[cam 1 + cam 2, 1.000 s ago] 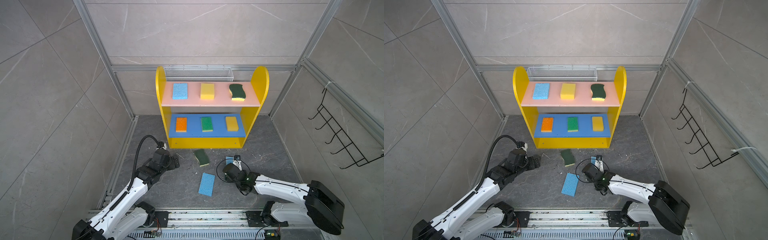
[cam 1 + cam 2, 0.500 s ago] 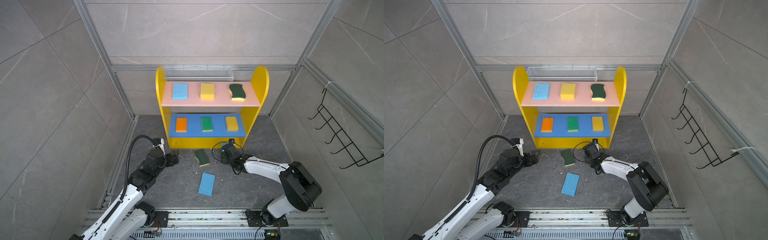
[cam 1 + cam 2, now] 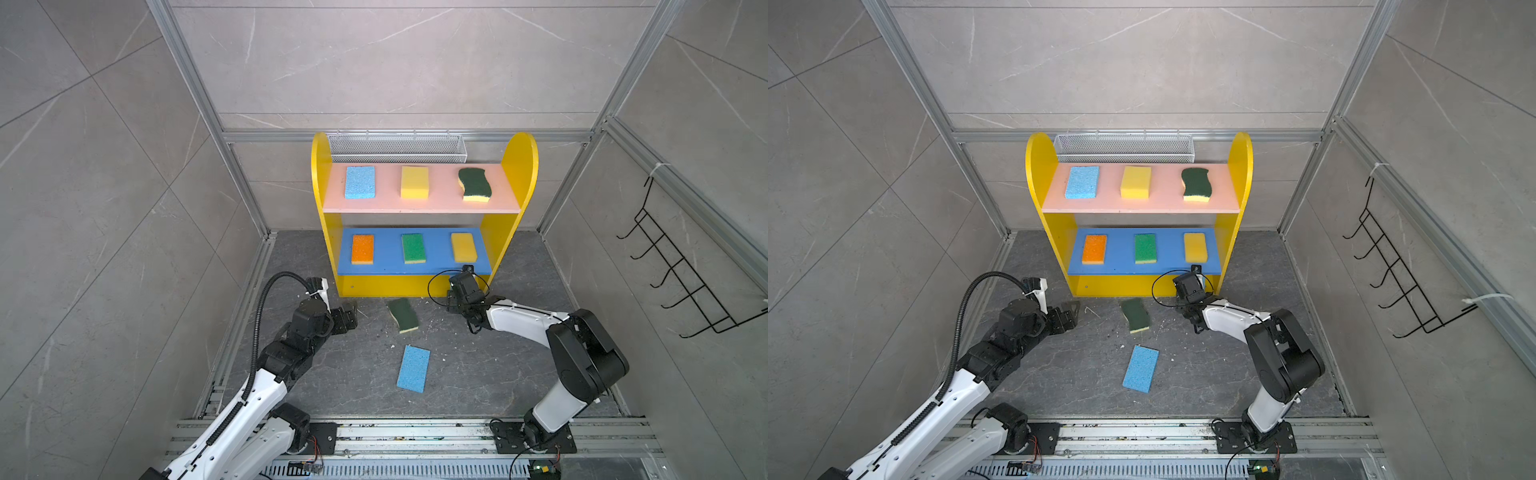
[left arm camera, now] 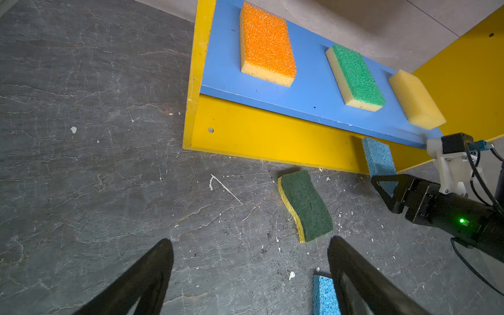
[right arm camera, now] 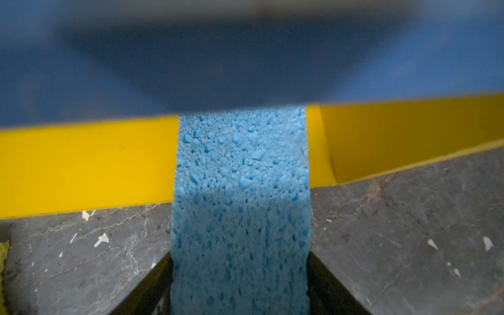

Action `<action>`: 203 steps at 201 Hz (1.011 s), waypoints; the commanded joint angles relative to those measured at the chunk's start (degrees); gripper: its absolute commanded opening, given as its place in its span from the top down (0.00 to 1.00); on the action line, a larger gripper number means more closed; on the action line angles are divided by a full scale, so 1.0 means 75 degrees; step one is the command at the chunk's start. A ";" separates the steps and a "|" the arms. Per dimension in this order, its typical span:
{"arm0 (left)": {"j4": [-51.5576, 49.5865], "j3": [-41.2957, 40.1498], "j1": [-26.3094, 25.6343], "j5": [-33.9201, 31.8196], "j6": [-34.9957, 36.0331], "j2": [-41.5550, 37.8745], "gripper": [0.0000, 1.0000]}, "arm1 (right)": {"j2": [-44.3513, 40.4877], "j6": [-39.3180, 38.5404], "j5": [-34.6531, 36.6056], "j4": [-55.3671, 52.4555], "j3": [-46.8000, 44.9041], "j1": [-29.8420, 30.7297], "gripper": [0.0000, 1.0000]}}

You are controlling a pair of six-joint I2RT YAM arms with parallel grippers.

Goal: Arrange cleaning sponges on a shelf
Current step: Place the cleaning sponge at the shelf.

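— What's it doing now?
— Shelving a light blue sponge [image 5: 241,191]. The right jaws are clamped on it, on edge, its far end under the blue board [image 3: 388,251] against the yellow base [image 3: 386,286], at the right end of the shelf [image 3: 517,166].
— Next?
— I'd guess lay it flat and let go. The left jaws hang apart, empty, near the wavy green sponge [image 3: 402,315]. Another blue sponge [image 3: 413,368] lies on the tabletop [image 3: 478,374].
— Any labels?
— None readable.

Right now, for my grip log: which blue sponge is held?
The blue sponge in the right gripper, at the shelf base; the other two lie free.
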 commanded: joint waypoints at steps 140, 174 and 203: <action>0.0504 -0.0083 0.0047 -0.0068 0.0240 0.0054 0.09 | 0.0744 -0.0674 0.0155 0.0465 0.0686 -0.0424 0.27; 0.0491 -0.0105 0.0048 -0.0075 0.0257 0.0008 0.10 | 0.0970 -0.0644 0.0165 0.0242 0.0942 -0.0447 0.21; 0.0413 -0.0075 0.0047 -0.0093 0.0262 -0.0071 0.10 | 0.1172 -0.0493 0.0303 -0.0067 0.1212 -0.0460 0.17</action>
